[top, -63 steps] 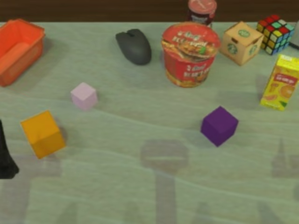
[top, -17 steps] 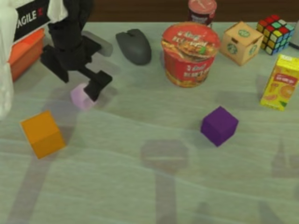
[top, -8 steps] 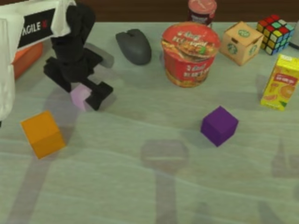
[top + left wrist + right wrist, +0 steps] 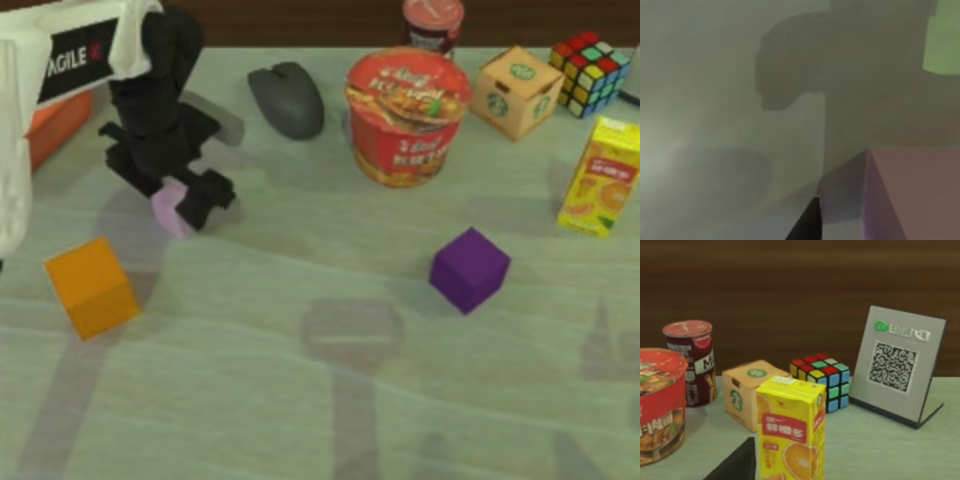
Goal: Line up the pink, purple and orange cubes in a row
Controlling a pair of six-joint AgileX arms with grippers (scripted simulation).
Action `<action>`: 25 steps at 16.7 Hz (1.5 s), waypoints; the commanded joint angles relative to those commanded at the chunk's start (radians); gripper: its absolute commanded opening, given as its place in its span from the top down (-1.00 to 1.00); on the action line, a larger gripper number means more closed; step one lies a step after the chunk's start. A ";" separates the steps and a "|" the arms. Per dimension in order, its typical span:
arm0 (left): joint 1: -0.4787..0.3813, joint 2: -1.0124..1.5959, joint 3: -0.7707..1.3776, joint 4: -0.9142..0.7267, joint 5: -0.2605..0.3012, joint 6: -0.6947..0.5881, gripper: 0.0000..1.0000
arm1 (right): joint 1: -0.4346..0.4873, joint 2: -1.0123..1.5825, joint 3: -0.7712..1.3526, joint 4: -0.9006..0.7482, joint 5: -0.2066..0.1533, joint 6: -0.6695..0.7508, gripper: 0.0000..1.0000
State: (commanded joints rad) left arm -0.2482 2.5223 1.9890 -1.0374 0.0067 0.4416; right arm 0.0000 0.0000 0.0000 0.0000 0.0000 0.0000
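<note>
Simulated tabletop (image 4: pixel 300 400) with groceries

Soft even light; faint arm shadows

The left arm (image 4: pixel 60 60) has a white shell with a black label plate carrying white letters, "AGILE" readable. Past the shell, its wrist is matte black and blocky. The left claw (image 4: pixel 170 195) is also matte black, with two chunky, squared fingers (image 4: pixel 210 192). No cables or screws can be made out.
</note>
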 joint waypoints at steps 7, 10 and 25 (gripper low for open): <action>0.000 0.000 0.000 0.000 0.000 0.000 1.00 | 0.000 0.000 0.000 0.000 0.000 0.000 -1.00; 0.000 0.000 0.000 0.000 0.000 0.000 1.00 | 0.000 0.000 0.000 0.000 0.000 0.000 -1.00; 0.016 -0.082 0.191 -0.248 0.010 -0.007 1.00 | 0.000 0.000 0.000 0.000 0.000 0.000 -1.00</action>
State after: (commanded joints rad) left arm -0.2325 2.4408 2.1799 -1.2851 0.0172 0.4347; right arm 0.0000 0.0000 0.0000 0.0000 0.0000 0.0000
